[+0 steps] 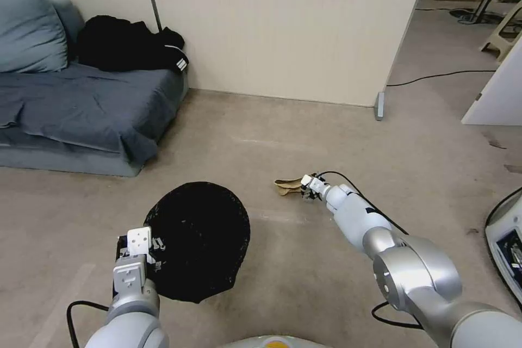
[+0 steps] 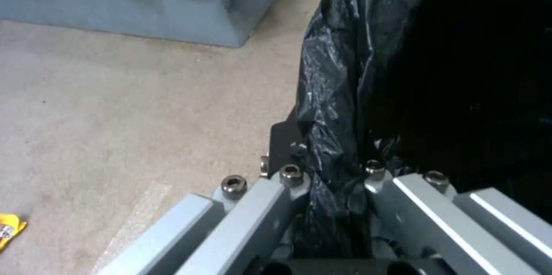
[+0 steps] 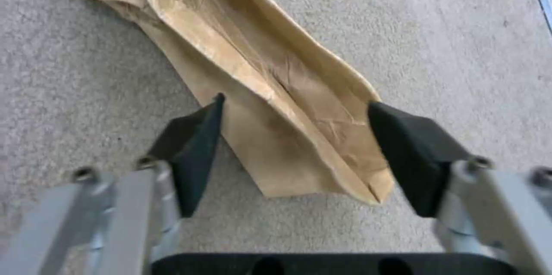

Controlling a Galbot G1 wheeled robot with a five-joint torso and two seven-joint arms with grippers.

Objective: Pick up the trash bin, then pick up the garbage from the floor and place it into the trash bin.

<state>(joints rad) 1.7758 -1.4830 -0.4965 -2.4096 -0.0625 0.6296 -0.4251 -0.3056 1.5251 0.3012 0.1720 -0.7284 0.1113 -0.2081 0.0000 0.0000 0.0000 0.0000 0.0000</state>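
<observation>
The trash bin (image 1: 198, 239), covered by its black bag, hangs at lower centre-left of the head view. My left gripper (image 1: 142, 253) is shut on its bagged rim (image 2: 334, 167). A crumpled brown paper bag (image 1: 286, 186), part of the garbage, lies flat on the carpet ahead. My right gripper (image 1: 305, 187) is down at that bag's near end. In the right wrist view the gripper (image 3: 293, 141) stands open, its black pads (image 3: 198, 145) on either side of the paper bag (image 3: 270, 94). A yellow wrapper (image 2: 8, 232) lies on the floor by the bin.
A grey-blue sofa bed (image 1: 81, 114) with a cushion and black clothing stands at left. A beige partition wall (image 1: 283, 27) runs across the back, its metal foot (image 1: 379, 106) at right. Cables (image 1: 440, 75) cross the floor. A white machine (image 1: 505, 239) sits at the right edge.
</observation>
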